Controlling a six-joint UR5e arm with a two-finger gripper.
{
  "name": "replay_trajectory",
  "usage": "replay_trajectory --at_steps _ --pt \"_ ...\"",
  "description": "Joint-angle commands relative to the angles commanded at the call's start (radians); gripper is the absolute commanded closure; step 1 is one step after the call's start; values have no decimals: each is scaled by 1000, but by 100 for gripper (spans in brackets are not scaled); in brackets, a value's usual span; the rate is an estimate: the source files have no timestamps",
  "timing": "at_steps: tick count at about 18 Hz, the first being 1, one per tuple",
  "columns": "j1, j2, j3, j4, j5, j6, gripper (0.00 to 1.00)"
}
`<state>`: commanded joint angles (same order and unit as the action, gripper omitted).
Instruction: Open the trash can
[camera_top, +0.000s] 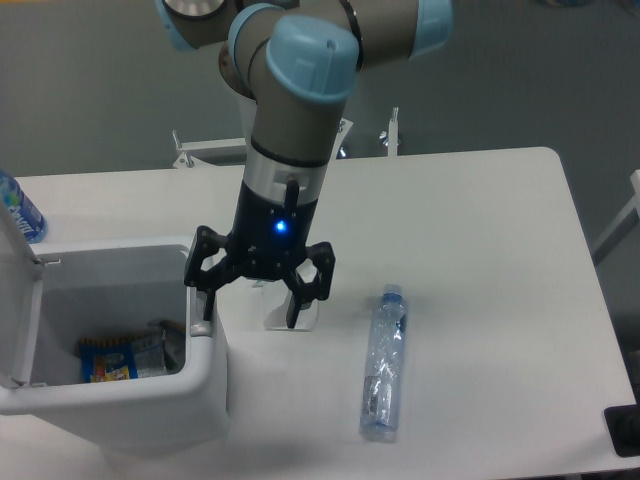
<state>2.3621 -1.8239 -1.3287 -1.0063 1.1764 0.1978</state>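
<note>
The white trash can (205, 385) stands at the table's front left with its lid (18, 300) swung up to the left edge. Inside lie a blue snack packet (108, 362) and other wrappers. My gripper (248, 322) hangs open over the can's right rim; its left finger (203, 318) rests on the push-button strip there, its right finger sits over the table.
A clear plastic bottle (384, 366) lies on the table to the right of my gripper. Another blue-labelled bottle (17, 210) stands at the far left edge. A small clear object (290, 312) sits under my right finger. A black item (624, 430) is at the front right corner.
</note>
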Motion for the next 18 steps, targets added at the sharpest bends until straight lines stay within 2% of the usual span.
replay_trajectory --at_steps 3,6,7,9,12,18 --pt "64 9 17 -3 69 110 0" --pt "112 32 3 -23 242 299 0" --pt "124 40 -7 -37 287 361 0" --pt "161 43 -27 -102 339 478 0" --pt "228 72 -73 -146 388 635 0" --pt "330 101 -130 -147 390 848 0"
